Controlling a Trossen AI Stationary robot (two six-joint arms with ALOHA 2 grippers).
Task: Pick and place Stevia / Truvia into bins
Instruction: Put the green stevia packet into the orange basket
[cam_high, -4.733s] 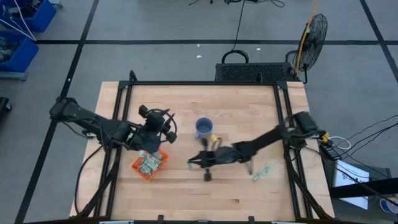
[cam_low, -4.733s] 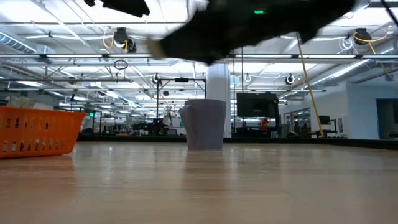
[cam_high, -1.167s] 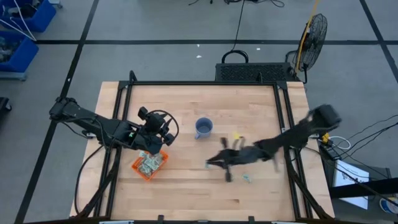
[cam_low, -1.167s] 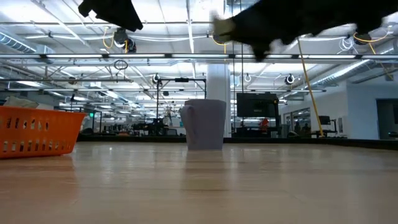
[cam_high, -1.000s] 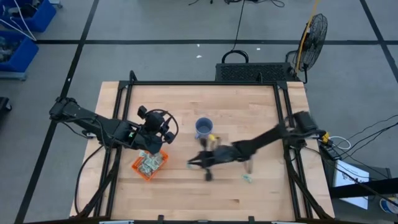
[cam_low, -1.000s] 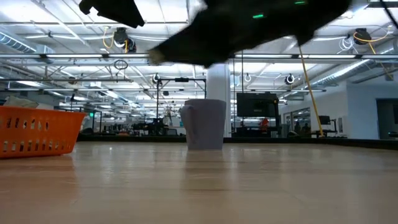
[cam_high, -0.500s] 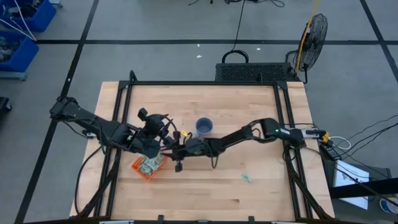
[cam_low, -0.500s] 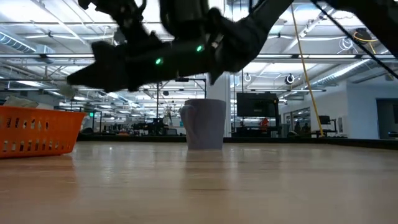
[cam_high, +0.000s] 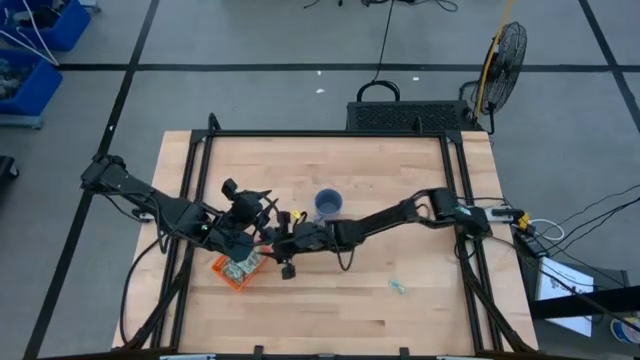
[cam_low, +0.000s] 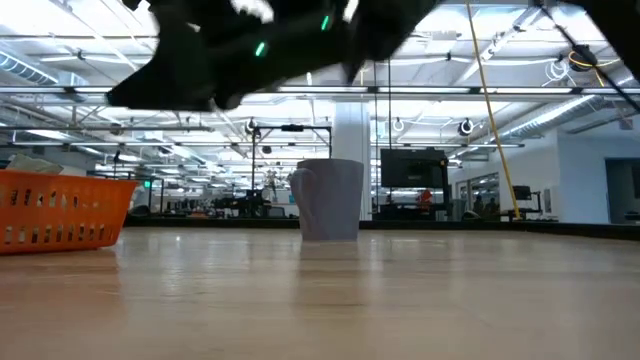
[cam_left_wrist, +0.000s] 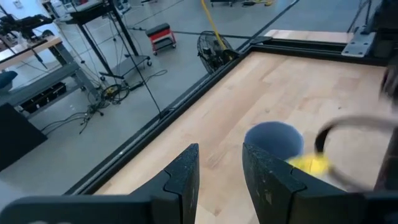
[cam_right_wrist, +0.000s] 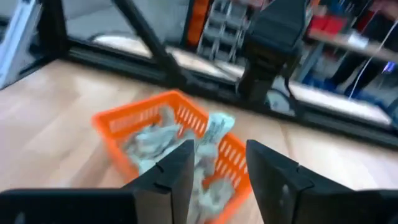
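From above: right jaws (cam_high: 283, 246) reaching across the desk (cam_high: 400, 180) beside the bin (cam_high: 238, 268), packets (cam_high: 240, 265) heaped inside; one stray packet (cam_high: 398, 287) far off on the right arm's side. Left jaws (cam_high: 232, 240) hovering by the bin. Low down: bin at far left, mug (cam_low: 330, 200) centre. Left wrist: fingers parted, empty. Right wrist: fingers partly open, a packet (cam_right_wrist: 214, 132) at the bin's near wall just ahead.

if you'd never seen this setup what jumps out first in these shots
The right arm stretches across the table, its open right pincer poised over the orange bin heaped with pale green packets, one packet at the bin's rim. Next, the blue-grey mug stands mid-table, and one stray packet lies alone toward the right.
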